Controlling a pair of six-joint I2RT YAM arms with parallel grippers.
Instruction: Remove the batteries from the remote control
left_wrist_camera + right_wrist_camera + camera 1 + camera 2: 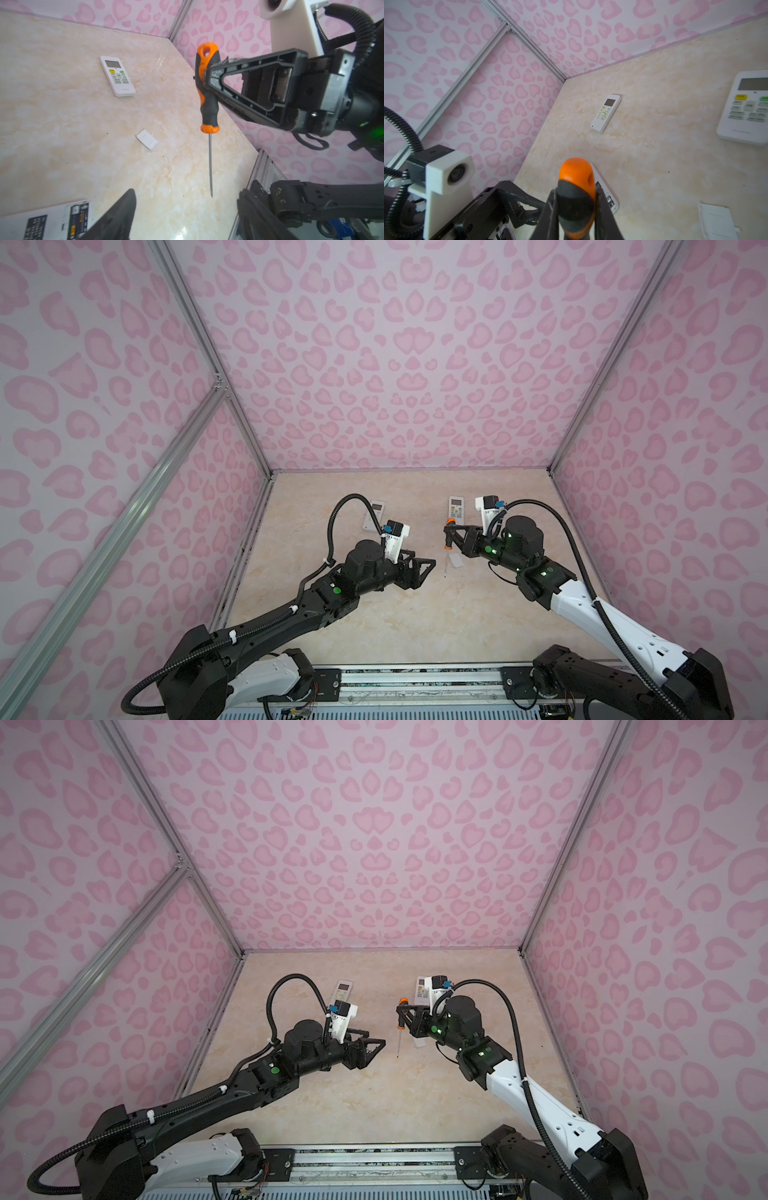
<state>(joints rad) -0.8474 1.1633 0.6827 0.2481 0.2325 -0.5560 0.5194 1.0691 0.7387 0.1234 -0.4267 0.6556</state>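
Batteries [75,220] black, yellow-marked (seated in remote [56,220]).

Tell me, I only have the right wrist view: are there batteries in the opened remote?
Observer: Yes. The left wrist view shows black batteries lying in the bay of the opened remote.
Operator: Where is my screwdriver's tip?
Observer: The screwdriver hangs tip down from the right gripper. Its tip is over bare table, away from that bay.
Operator: And the left gripper?
Observer: In a top view the left gripper is open and empty, pointing toward the screwdriver.
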